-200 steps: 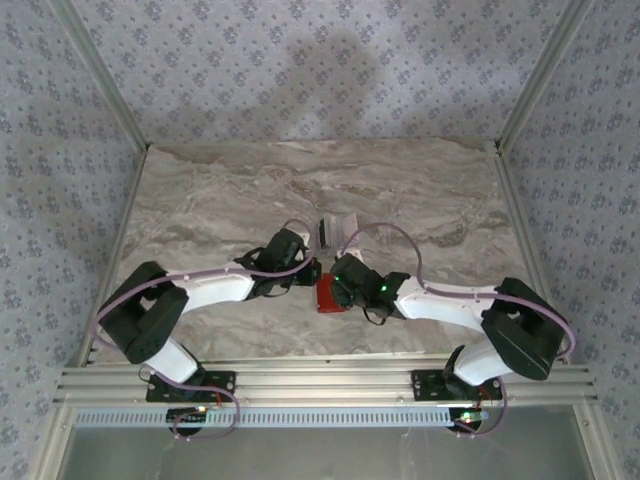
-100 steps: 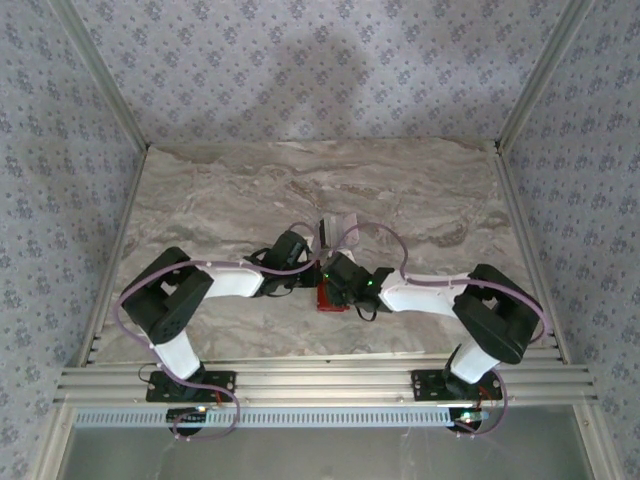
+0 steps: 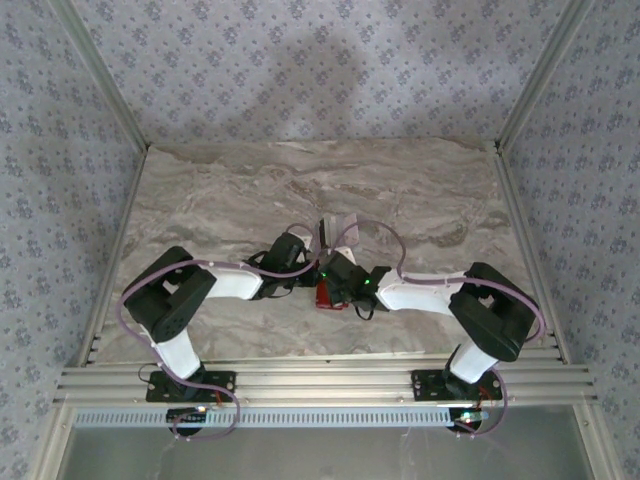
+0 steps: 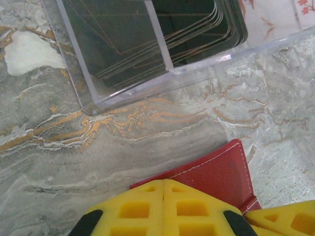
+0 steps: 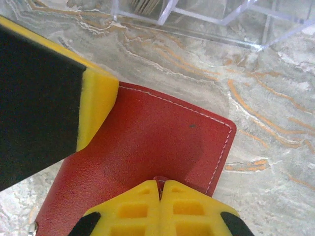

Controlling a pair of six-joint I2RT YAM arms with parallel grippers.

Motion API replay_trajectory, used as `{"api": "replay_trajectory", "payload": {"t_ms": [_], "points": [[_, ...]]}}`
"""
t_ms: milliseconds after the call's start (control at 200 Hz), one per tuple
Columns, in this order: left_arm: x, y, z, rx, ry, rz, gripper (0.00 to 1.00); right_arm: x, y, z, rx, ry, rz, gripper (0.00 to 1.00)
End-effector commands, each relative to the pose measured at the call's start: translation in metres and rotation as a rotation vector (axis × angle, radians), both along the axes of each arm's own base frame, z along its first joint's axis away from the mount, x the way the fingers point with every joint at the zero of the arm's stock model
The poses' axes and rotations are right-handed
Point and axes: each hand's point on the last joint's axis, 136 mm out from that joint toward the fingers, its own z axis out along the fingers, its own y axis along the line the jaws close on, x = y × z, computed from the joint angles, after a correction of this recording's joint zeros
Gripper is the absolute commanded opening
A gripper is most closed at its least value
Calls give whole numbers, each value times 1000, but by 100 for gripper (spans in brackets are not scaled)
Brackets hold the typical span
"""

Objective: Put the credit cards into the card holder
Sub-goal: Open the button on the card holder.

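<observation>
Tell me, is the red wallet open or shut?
Looks shut: the wallet lies flat, red stitched cover up, no inside pockets showing.

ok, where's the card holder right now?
Top view, centre of the table: red card holder lies between left claw and right claw, just nearside of the clear card box.

Top cam overhead, far; wrist cams close, angled down, both share card holder.

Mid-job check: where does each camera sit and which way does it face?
Top external: above and behind, looking down at the marble table; both arms show.
Left wrist: looks down past left gripper at card holder and clear card box.
Right wrist: looks down past right gripper at card holder.
Wrist views share card holder and box.
</observation>
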Motion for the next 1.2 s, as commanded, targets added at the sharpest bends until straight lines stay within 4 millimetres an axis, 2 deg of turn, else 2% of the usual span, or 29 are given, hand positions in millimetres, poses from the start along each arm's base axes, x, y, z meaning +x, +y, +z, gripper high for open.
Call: {"api": "replay_trajectory", "payload": {"t_ms": [0, 255, 415, 535, 635, 740, 904, 1049, 1194], "points": [[-21, 22, -46, 108, 110, 15, 2, -3, -8, -6, -25, 15, -13, 0], [-22, 34, -67, 162, 127, 58, 0, 0, -31, 16, 140, 23, -66, 0], [-23, 36, -72, 165, 133, 67, 0, 3, -49, 8, 139, 53, -113, 0], [-25, 36, -72, 155, 134, 63, 0, 7, -71, 1, 151, 49, -225, 0], [-26, 36, -72, 152, 136, 59, 0, 10, -89, -8, 144, 47, -312, 13], [-26, 35, -70, 145, 133, 56, 0, 11, -102, -7, 105, 15, -374, 28], [-27, 34, -67, 140, 130, 53, 0, 13, -111, 18, 25, -82, -401, 35], [-27, 32, -67, 139, 130, 49, 0, 7, -88, 52, 36, -152, -306, 35], [-27, 32, -69, 142, 135, 49, 0, -5, -36, 64, 165, -90, -117, 34]]}}
